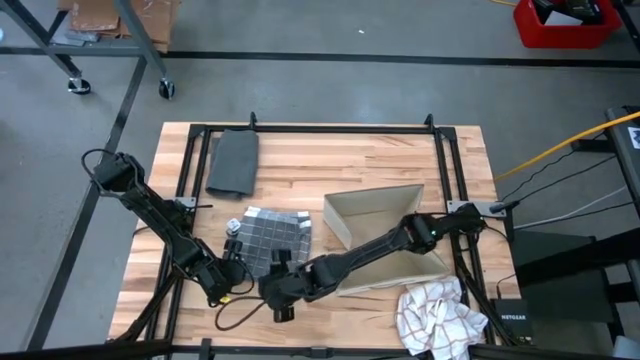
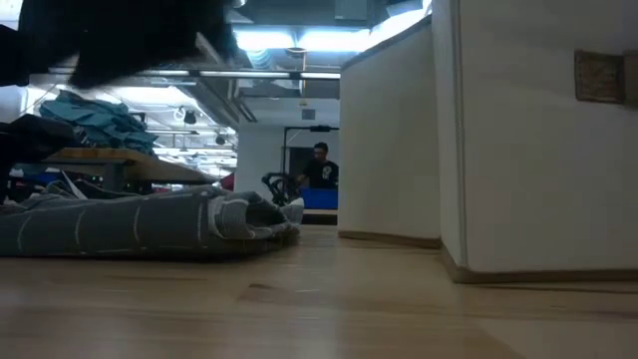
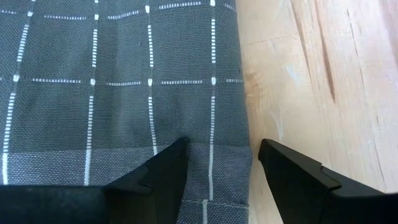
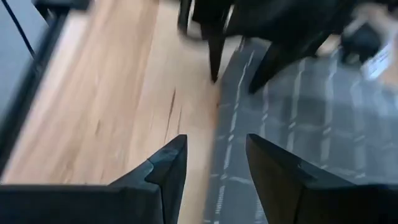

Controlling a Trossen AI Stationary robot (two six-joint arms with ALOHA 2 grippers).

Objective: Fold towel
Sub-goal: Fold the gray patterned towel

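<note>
A grey towel with white check lines [image 1: 268, 234] lies flat on the wooden table, near its front. It also shows in the low view [image 2: 150, 223]. My left gripper [image 1: 238, 264] is open and low at the towel's near edge. In the left wrist view [image 3: 221, 146] one finger stands over the towel's hemmed corner [image 3: 227, 180] and the other over bare wood. My right gripper [image 1: 264, 286] is open and empty just off that edge. In the right wrist view [image 4: 214, 140] it hangs above the line where towel and wood meet. My left gripper has one finger [image 3: 165, 168] over the towel near its hemmed corner, coming from the table's left side. I cannot tell whether that finger touches the cloth. The other finger is over bare wood.
A folded dark grey cloth [image 1: 233, 162] lies at the far left. A beige open box [image 1: 385, 235] stands right of the towel, under my right arm. A crumpled white checked cloth [image 1: 440, 316] lies at the near right corner. A black frame [image 1: 320, 128] edges the table.
</note>
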